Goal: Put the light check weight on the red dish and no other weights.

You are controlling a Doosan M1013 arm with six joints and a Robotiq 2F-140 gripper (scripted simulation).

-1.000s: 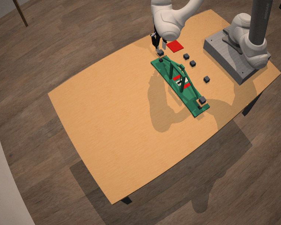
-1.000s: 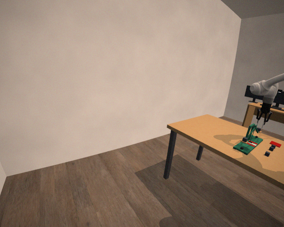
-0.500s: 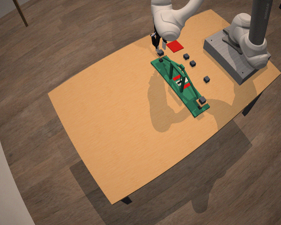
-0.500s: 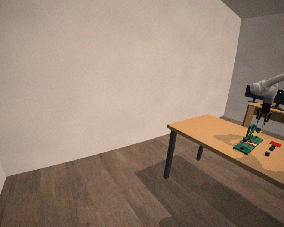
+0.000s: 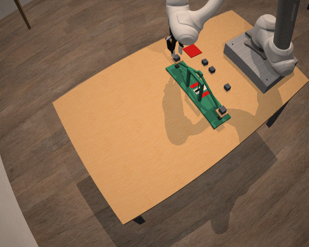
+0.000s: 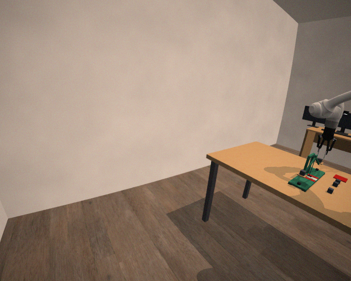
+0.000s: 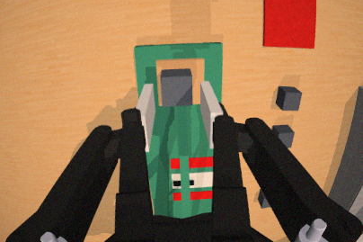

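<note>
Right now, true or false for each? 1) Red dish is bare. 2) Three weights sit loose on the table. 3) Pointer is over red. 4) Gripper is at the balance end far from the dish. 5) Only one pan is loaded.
1) True: nothing lies on the red dish.
2) True: three loose weights sit on the table beside the balance.
3) False: the pointer hangs over the white field.
4) False: the gripper hovers over the end nearest the dish.
5) False: each pan carries a weight.

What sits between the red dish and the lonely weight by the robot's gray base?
Two other dark weights, one nearer the dish, one farther; the top view shows them.
</note>
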